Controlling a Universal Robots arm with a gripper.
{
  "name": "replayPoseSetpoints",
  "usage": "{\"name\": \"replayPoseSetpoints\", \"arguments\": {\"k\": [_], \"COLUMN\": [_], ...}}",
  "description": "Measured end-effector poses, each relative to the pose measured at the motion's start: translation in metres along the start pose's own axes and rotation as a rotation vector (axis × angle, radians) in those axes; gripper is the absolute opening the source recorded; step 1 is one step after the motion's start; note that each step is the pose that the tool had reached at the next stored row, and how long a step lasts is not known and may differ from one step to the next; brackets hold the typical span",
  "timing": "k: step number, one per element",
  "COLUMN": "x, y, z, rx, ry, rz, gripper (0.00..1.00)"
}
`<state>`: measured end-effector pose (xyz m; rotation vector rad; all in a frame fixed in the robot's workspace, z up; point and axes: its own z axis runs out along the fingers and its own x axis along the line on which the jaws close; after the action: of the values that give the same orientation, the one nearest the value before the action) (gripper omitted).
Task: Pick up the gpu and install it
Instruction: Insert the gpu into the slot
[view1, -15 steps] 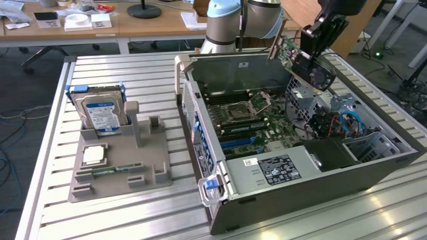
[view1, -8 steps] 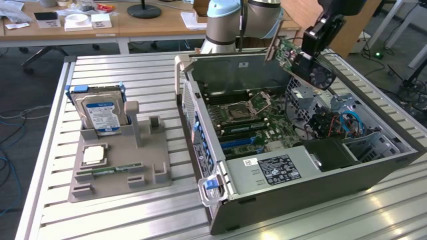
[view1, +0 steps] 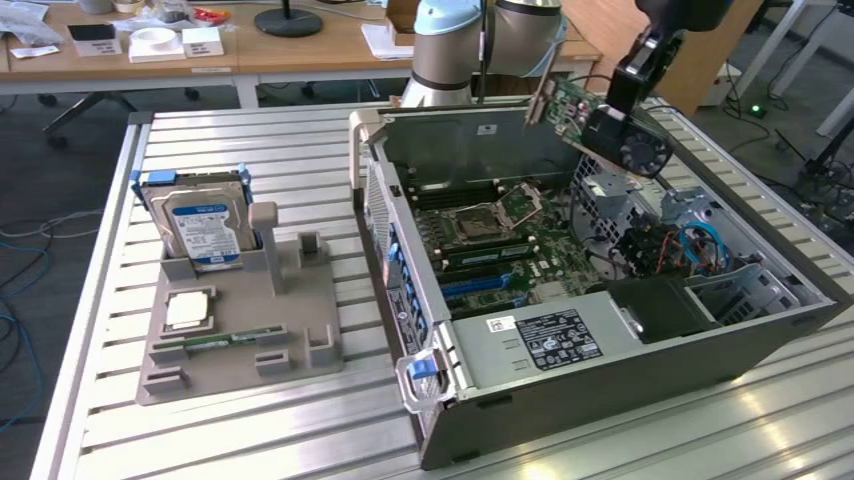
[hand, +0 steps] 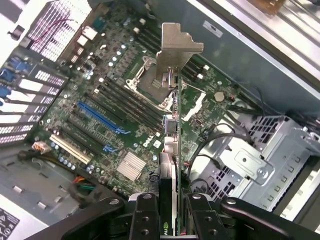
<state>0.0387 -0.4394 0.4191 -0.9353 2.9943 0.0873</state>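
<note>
Pick-up's done and we're into the install: the hand (hand: 170, 212) is clamped on the gpu (view1: 597, 118), hanging it edge-down over the open case (view1: 627, 345) toward the bench's (view1: 267, 430) far edge, and seating it calls for squaring the card with a motherboard slot (hand: 102, 117).

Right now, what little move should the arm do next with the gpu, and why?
Probably slide the gpu across, over the blue slots, before lowering. The gripper is shut on it, holding it edge-on high above the motherboard. The slots lie off to one side of the gpu's edge, not under it.
</note>
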Motion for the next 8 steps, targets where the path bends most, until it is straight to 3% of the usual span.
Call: {"name": "replayPoseSetpoints", "arguments": {"k": [8], "x": [0.0000], "y": [0.0000], "z": [0.0002], "rx": [-0.0023], "ry": [0.0058], "rz": [-0.112], "gripper": [0.26]}}
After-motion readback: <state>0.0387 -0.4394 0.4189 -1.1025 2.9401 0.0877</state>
